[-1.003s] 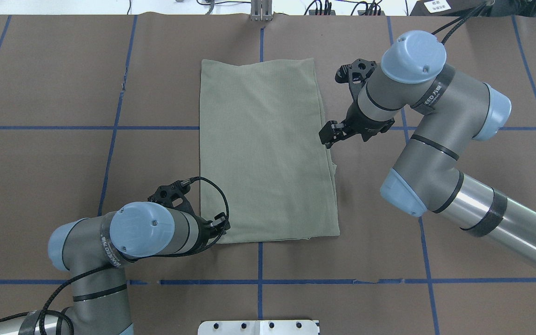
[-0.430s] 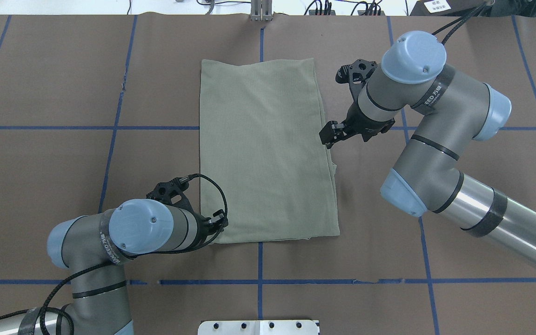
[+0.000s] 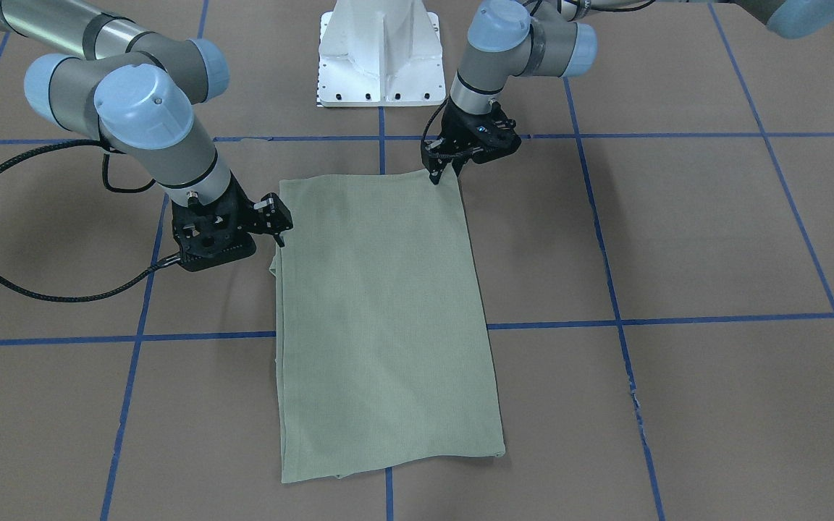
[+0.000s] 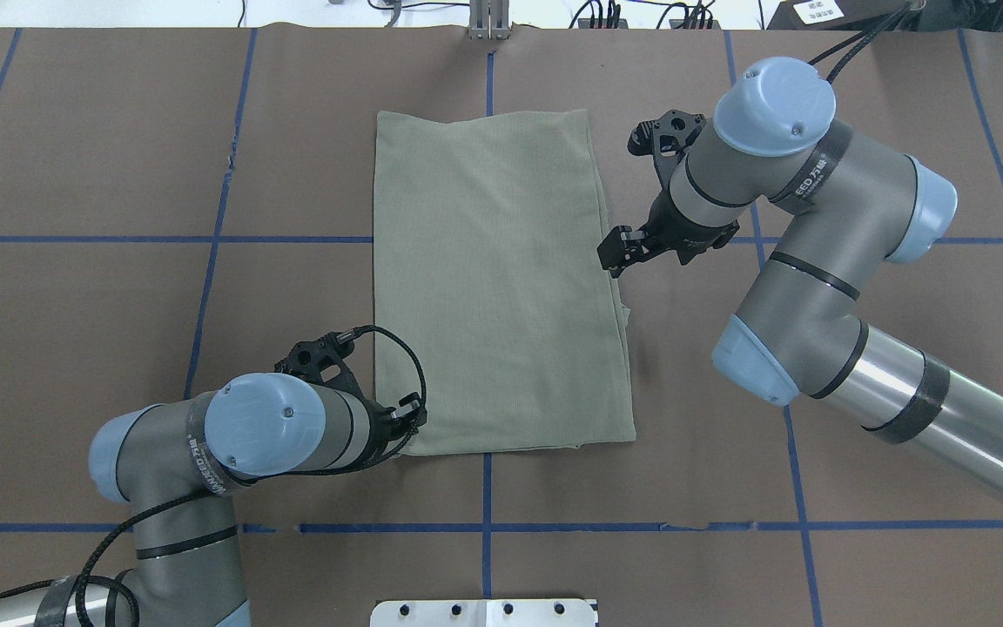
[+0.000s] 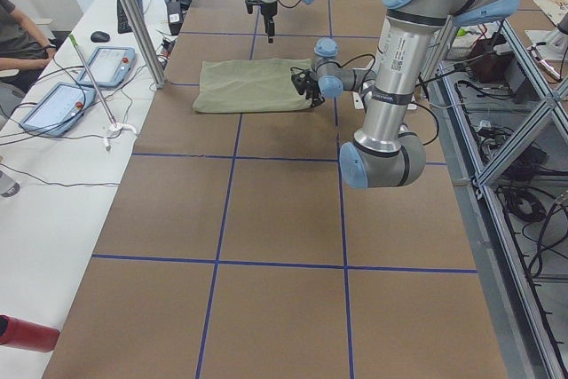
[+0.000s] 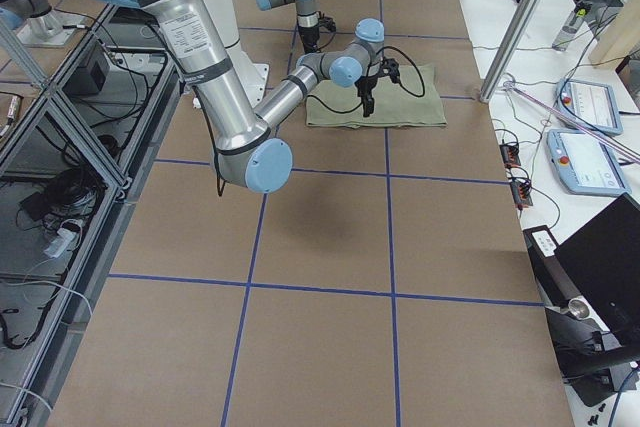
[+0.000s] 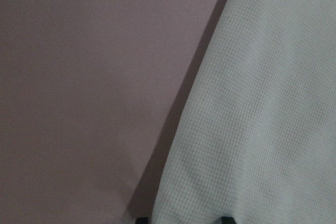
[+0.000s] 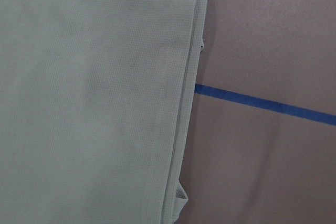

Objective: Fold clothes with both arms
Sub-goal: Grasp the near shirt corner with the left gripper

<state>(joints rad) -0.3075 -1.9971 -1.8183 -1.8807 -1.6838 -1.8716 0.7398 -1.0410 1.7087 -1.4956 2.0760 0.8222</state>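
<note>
The clothes [image 4: 493, 287] are one sage-green shirt folded into a long flat rectangle mid-table, also seen in the front view [image 3: 381, 311]. My left gripper [image 4: 413, 418] sits low at the shirt's near-left corner [image 3: 442, 172]. In the left wrist view its two fingertips [image 7: 226, 219] stand apart at the bottom edge with the cloth's edge [image 7: 262, 103] between them, so it is open. My right gripper [image 4: 615, 254] hovers at the shirt's right edge, about halfway along [image 3: 279, 224], and looks open. The right wrist view shows only the layered cloth edge [image 8: 89, 93], no fingers.
Blue tape lines [image 4: 484, 527] grid the brown table. The white pedestal base [image 3: 381, 58] stands at the robot's side. A side table with tablets [image 5: 106, 64], a seated person [image 5: 13, 33] and a metal post [image 5: 133, 15] lie beyond the far edge.
The left arm barely moved, its gripper closing partway at the shirt's corner. The right arm and the shirt stayed put.
</note>
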